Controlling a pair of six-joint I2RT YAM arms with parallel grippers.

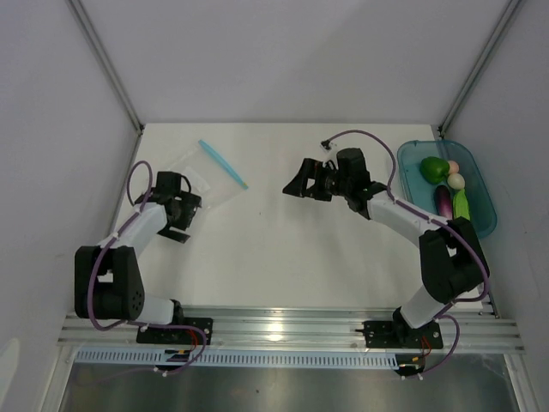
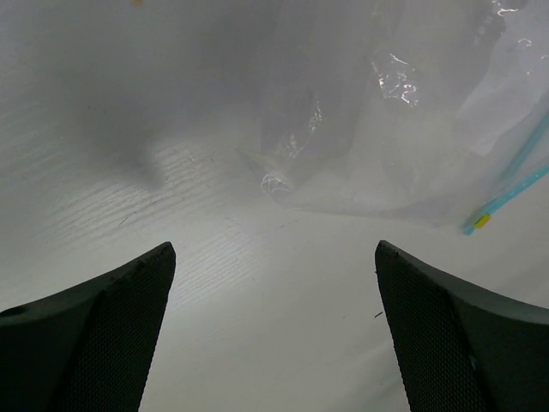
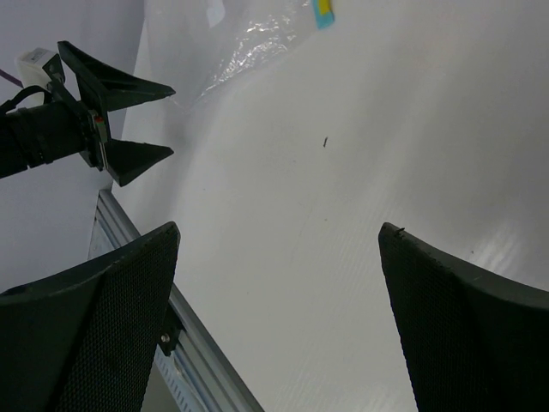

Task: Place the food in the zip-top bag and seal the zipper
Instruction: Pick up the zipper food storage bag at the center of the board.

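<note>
I see the zip-top bag (image 1: 199, 174) lying flat on the table (image 1: 283, 257) at the far left. Its zipper (image 1: 223, 165) runs diagonally along the edge that faces the table's centre. The bag appears empty, though its crinkled film makes this hard to confirm.

In the left wrist view, the bag (image 2: 386, 112) lies just ahead of the left gripper (image 2: 274, 257), and the zipper (image 2: 515, 184) is at the right edge of the view. The left gripper's jaws are spread wide. They hold nothing and are not touching the bag. From above, the left gripper (image 1: 184, 216) sits just on the near side of the bag.

The right gripper (image 1: 296, 178) is near the table's centre, well apart from the bag, and points left toward it. Its jaws are also spread wide and hold nothing.

The food is all in the teal tray (image 1: 485, 184) at the far right:
- green bell pepper (image 1: 433, 169)
- pink ball (image 1: 453, 166)
- whitish egg (image 1: 455, 181)
- purple eggplant piece (image 1: 443, 200)
- light green long vegetable (image 1: 462, 203)
</note>
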